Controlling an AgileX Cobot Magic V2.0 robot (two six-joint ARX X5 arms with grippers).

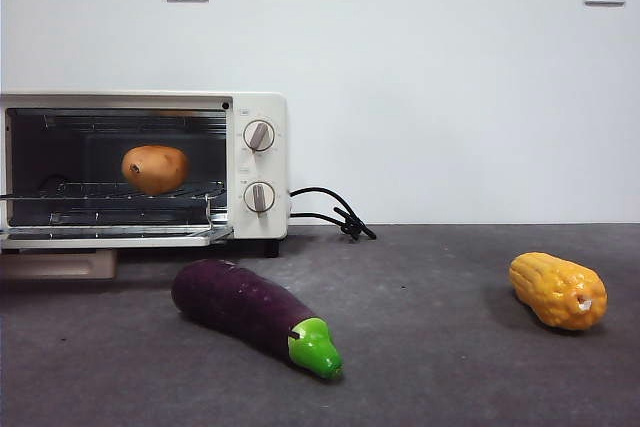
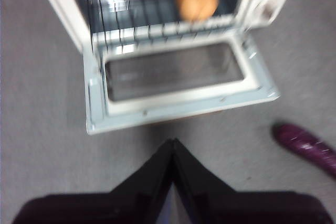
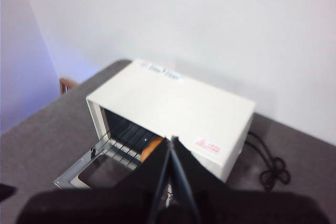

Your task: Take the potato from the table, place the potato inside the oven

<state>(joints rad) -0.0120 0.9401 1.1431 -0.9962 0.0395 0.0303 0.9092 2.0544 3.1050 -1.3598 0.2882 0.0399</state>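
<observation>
Front view first: we see the small orange-brown potato [image 1: 155, 168] on the wire rack inside the cream-white boxy oven [image 1: 262, 107], door down on the dark grey worktop [image 1: 430, 347]. Left wrist view: our left tool [image 2: 172, 145] is clenched, empty, before the door. Right wrist view: right tool [image 3: 171, 142] clenched, empty, above the oven.

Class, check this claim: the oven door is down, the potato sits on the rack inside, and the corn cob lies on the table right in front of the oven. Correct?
Not quite. The eggplant lies in front of the oven; the corn cob lies far off to the side, as the front view shows. Door down and potato on the rack are right.
</observation>
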